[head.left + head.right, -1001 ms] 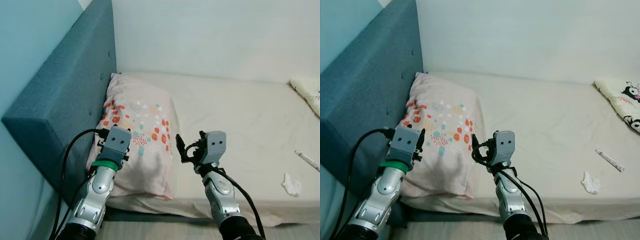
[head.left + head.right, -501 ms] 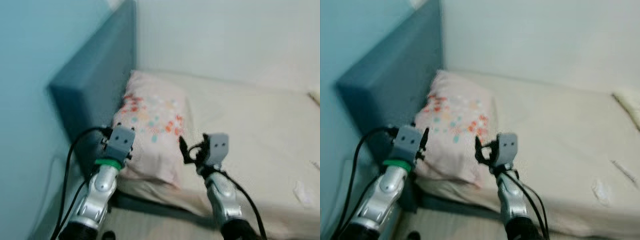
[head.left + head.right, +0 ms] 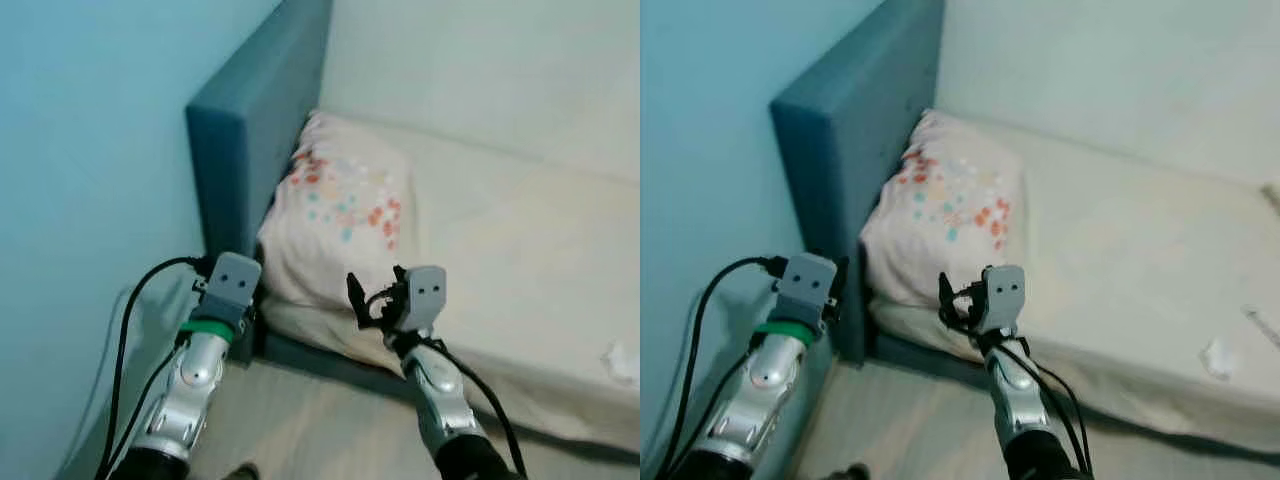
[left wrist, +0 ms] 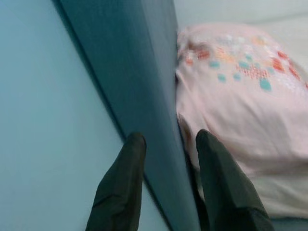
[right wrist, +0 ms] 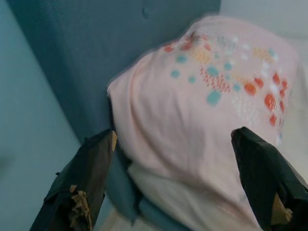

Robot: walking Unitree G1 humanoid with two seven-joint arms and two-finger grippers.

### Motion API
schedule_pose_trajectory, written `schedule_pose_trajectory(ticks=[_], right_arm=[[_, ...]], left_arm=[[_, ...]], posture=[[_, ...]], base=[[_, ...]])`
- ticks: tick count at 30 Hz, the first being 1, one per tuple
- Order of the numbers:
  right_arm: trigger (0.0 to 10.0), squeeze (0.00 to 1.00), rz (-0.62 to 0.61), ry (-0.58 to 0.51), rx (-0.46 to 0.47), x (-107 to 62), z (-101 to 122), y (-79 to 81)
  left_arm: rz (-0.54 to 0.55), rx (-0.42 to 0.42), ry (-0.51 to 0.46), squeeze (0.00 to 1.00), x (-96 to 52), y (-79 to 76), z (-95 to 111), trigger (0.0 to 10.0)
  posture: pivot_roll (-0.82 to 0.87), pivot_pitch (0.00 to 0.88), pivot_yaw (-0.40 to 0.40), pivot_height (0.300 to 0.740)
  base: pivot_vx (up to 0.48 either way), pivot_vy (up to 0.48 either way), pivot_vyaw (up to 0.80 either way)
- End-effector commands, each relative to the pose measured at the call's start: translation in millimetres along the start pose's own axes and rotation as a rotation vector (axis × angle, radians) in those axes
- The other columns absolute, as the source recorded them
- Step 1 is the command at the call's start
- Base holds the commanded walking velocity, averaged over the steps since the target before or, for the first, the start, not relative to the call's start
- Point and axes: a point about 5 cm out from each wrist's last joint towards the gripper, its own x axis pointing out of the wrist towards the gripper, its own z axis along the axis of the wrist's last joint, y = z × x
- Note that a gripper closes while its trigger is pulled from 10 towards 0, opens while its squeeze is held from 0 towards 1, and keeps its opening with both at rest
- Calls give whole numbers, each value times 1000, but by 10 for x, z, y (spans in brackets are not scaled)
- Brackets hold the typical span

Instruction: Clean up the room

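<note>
Both hands hover empty before the bed (image 3: 520, 250): left hand (image 4: 166, 144) narrowly parted, right hand (image 5: 173, 168) spread wide. Patterned pillow (image 3: 345, 215), frame centre, leans against the headboard (image 3: 255, 130). Crumpled tissue (image 3: 1217, 355) lies lower right; turning the body rightward first would likely bring it within reach.

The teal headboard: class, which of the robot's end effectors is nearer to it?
Left. The left end effector sits right at the headboard end; the right end effector is out before the pillow.
</note>
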Motion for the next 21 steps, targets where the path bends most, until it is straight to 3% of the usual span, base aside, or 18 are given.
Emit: schedule_pose_trajectory(ticks=[1,2,5,6,9,15,21], right_arm=[[10000,0,-62,44,27,-50,-75,-112],[10000,0,-80,63,45,-56,-98,-136],[10000,0,-85,69,53,-63,-110,-145],[10000,0,-96,86,66,-75,-135,-161],[10000,0,-128,106,83,-90,-165,-189],[10000,0,-199,207,219,-189,-349,-240],[10000,0,-239,331,220,-421,-611,-328]], left_arm=[[-75,-57,69,133,-15,-136,-47,10000],[-100,-54,139,0,-33,-179,-103,10000],[-106,-59,172,0,-56,-187,-124,10000],[-80,-134,214,0,-84,-158,-147,10000],[-45,-168,204,0,-125,-110,-176,10000],[-15,-122,209,0,-190,-9,-276,10000],[-16,35,343,0,-222,159,-713,10000]], posture=[[164,28,-69,740],[164,28,-69,740],[160,31,-67,740],[160,31,-67,740],[160,31,-67,740],[160,27,-69,740],[148,8,-80,740]], base=[[0,0,-488],[0,0,-781],[0,0,-781],[0,0,-800],[0,0,-800],[0,0,-800],[0,0,-800]])
